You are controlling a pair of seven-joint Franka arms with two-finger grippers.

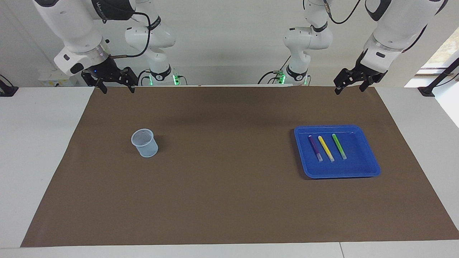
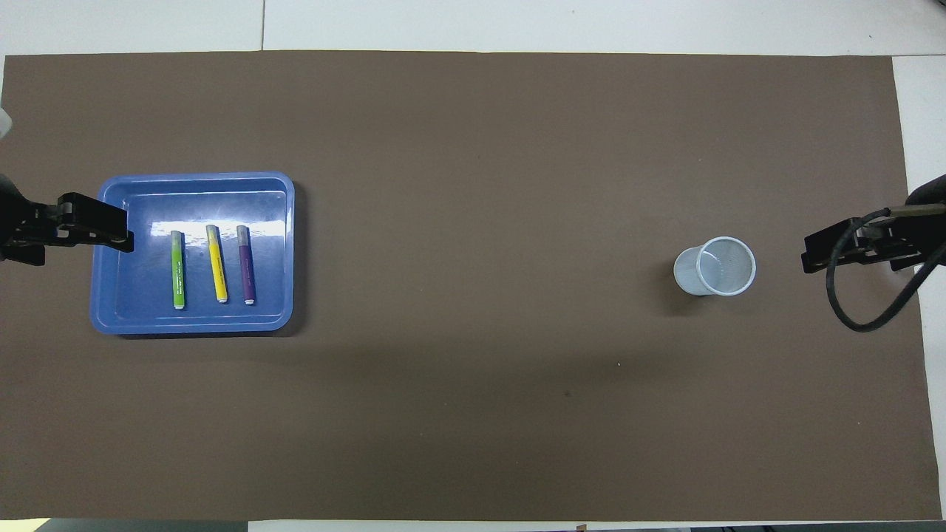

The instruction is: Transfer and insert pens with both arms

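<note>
From my seat, both arms hang raised at opposite ends of the brown paper mat (image 1: 229, 200), neither touching anything. The left gripper (image 1: 353, 83) is up over the mat's edge at its arm's end of the table, jaws spread wide and empty; the right gripper (image 1: 115, 83) waits the same way at its own end, open and empty too.

Near the left gripper sits the shallow blue plastic tray (image 1: 362, 171), holding the three thin marker pens side by side and apart: green pen (image 1: 339, 146), yellow pen (image 1: 326, 148), purple pen (image 1: 315, 148). Their long axes run roughly away from the robots, greyish cap ends farthest. The translucent pale plastic cup (image 1: 145, 143) stands upright toward the right arm's end.

I judge the left arm nearer the pens, and its fingers should straddle a barrel crosswise.
</note>
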